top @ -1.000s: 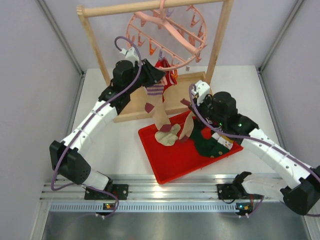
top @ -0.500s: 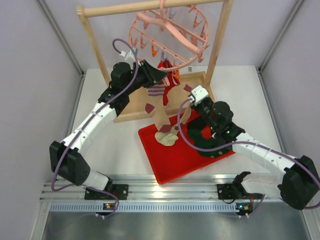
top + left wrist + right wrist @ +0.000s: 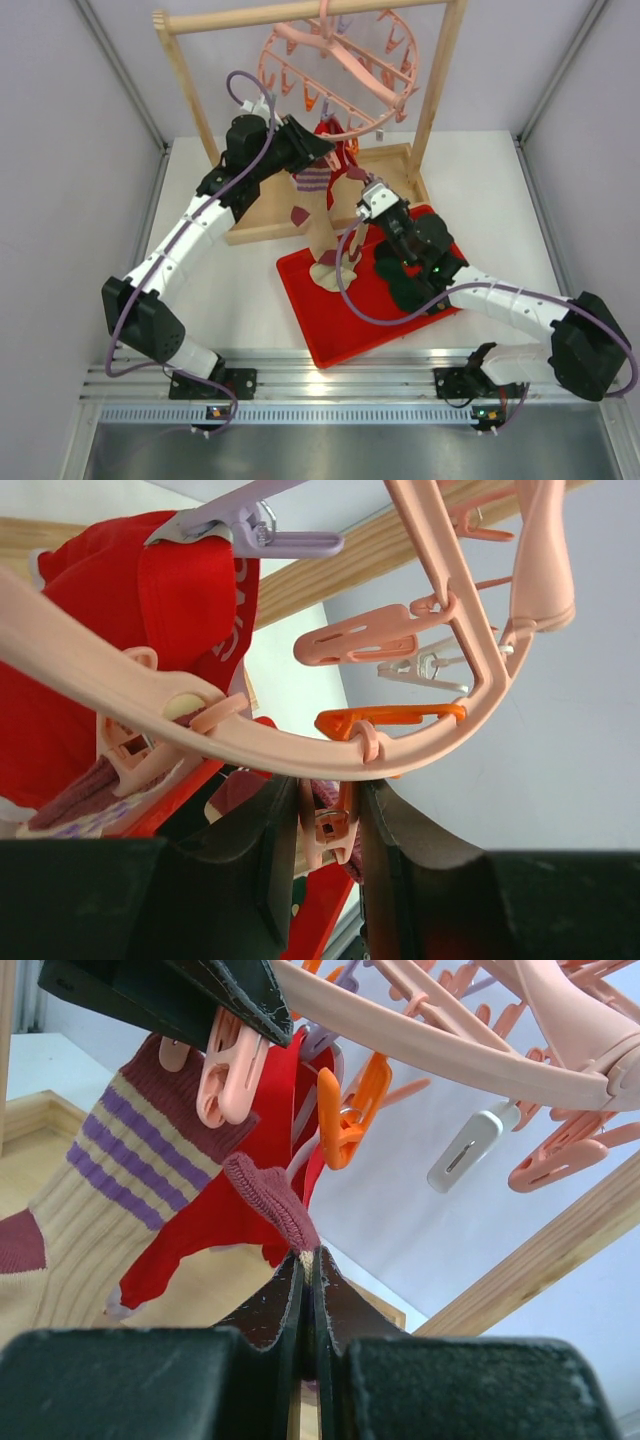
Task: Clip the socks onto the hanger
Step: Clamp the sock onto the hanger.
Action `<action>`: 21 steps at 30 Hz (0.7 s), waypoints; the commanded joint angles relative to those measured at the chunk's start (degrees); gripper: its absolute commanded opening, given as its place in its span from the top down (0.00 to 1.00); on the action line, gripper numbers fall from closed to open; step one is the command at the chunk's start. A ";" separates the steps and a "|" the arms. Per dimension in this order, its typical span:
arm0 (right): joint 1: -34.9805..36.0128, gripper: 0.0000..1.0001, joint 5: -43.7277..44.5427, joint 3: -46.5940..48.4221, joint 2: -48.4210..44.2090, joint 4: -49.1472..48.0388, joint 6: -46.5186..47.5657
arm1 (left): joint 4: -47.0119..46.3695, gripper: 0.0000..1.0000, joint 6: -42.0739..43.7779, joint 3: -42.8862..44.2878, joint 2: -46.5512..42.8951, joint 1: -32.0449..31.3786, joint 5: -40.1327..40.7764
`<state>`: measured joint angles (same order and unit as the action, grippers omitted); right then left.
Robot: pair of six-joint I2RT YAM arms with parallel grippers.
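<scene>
Under the pink hanger, our left tool clamps a pink peg. Our right tool, closed on the maroon cuff of a tan sock, holds it just below that peg, with the foot trailing onto the red tray. We judge clipping is underway; next, the cuff must rise between the peg's jaws.

hanger hook cut off at top, green sock partly covered
</scene>
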<state>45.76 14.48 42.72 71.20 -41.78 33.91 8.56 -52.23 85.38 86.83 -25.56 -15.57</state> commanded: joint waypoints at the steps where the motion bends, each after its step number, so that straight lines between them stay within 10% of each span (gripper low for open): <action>1: 1.26 1.00 2.22 1.14 0.96 -5.68 0.54 | 6.65 1.00 -3.58 1.89 0.36 0.25 4.41; 21: 4.43 1.00 9.07 5.79 6.32 -8.85 2.47 | 12.62 1.00 -12.02 0.75 0.62 0.07 10.13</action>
<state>49.10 22.41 44.80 76.86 -45.95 36.21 14.52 -61.01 86.24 86.89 -25.78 -7.01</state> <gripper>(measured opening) 0.015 0.327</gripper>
